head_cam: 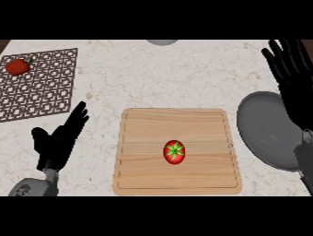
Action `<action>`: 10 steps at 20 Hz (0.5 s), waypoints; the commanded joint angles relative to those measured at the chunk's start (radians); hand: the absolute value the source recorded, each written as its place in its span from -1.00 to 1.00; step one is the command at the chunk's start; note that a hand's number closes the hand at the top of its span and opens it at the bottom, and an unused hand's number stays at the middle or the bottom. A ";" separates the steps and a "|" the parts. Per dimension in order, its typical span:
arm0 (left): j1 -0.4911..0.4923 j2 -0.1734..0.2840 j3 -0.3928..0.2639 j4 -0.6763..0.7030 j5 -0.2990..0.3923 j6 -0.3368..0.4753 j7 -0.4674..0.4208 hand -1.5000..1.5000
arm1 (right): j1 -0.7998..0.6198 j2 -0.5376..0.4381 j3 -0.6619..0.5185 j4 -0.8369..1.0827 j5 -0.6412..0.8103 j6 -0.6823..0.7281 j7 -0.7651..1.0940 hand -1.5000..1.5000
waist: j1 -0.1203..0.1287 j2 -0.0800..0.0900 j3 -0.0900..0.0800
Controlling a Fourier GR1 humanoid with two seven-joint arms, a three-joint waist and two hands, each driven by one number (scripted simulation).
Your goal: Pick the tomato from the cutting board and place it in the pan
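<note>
At 10 o'clock a patterned mat (pixel 33 83) lies on the surface (pixel 159 78) w/ a small red pepper-like item (pixel 18 67) on its far-left corner. It's a lookalike, so one risk is going for the wrong red thing; it's well apart from the board tho.

Left hand (pixel 59 140) at 8 o'clock, fingers straight & spread wide, holding nothing, just beside the cutting board's left edge. Prob resting. If it drifts toward 3 o'clock it could nudge the board.

Cutting board (pixel 179 152) sits at 6 o'clock. Tomato (pixel 175 152), green stem up, lies near its centre, slightly toward 3 o'clock, untouched. It's round, so a sideways approach may roll it off toward the board's rim; coming from above looks safer.

Pan (pixel 264 133) at 3 o'clock, grey, rim just beside the board's right edge, partly hidden by the right forearm.

Right hand (pixel 295 73) at 2 o'clock, fingers straight & open, empty, over the pan's far side. Swinging it to the tomato means crossing the pan, so it could clip the rim.

Open room: bare surface at 12 o'clock, and between mat & board. Grey object (pixel 162 41) at the far edge, can't tell what. Right side is tight.
</note>
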 commanded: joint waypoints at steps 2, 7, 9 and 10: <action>-0.048 0.011 0.083 -0.005 0.015 0.026 -0.020 0.00 | 0.003 0.042 0.040 -0.115 0.087 -0.109 0.034 1.00 | -0.015 0.020 0.034; -0.074 0.046 0.139 -0.111 0.039 0.078 0.056 0.00 | 0.102 -0.080 0.129 -0.016 0.389 -0.244 0.088 1.00 | -0.026 0.011 0.027; -0.069 0.028 0.146 -0.115 0.029 0.117 0.057 0.00 | 0.208 -0.032 0.162 -0.101 0.511 -0.372 0.004 1.00 | -0.060 0.004 0.030; -0.073 0.038 0.145 -0.139 0.034 0.116 0.088 0.00 | 0.253 -0.040 0.213 -0.142 0.575 -0.389 -0.005 1.00 | -0.060 0.000 0.031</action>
